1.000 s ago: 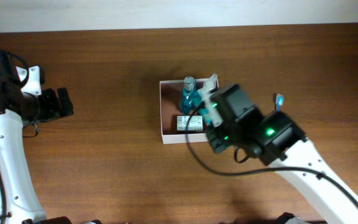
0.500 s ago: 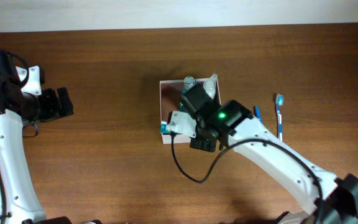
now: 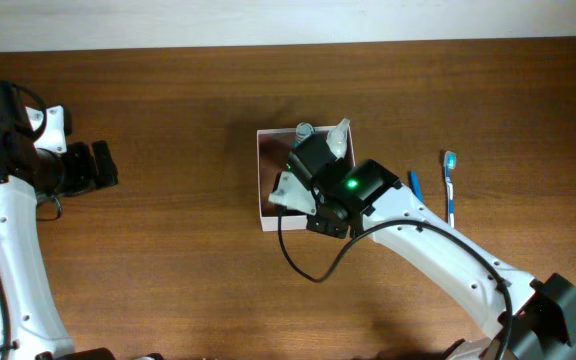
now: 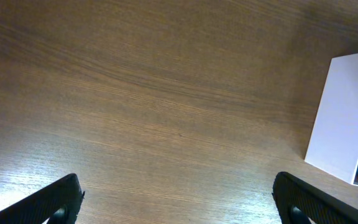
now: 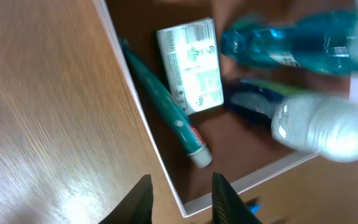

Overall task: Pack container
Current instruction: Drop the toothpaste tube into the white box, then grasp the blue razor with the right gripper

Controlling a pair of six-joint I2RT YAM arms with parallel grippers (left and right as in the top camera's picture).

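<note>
The container (image 3: 261, 168) is a shallow white box with a pinkish-brown inside, at mid-table. In the right wrist view the container (image 5: 272, 175) holds a green tube (image 5: 166, 102) along one wall, a white carton (image 5: 191, 65), a blue bottle (image 5: 297, 40), a blurred white bottle (image 5: 328, 127) and a dark blue item (image 5: 253, 99). My right gripper (image 3: 286, 195) hovers over the box; its fingers (image 5: 182, 202) are open and empty, one on each side of a wall. My left gripper (image 3: 98, 165) is open and empty far left (image 4: 179, 202).
A blue toothbrush (image 3: 449, 185) and a small blue item (image 3: 414, 183) lie on the table right of the box. The box's white outer wall (image 4: 344, 118) shows at the right edge of the left wrist view.
My right arm moved slightly left at the box, turning and coming down. The green tube now lies inside along the wall. The left arm has not moved.
</note>
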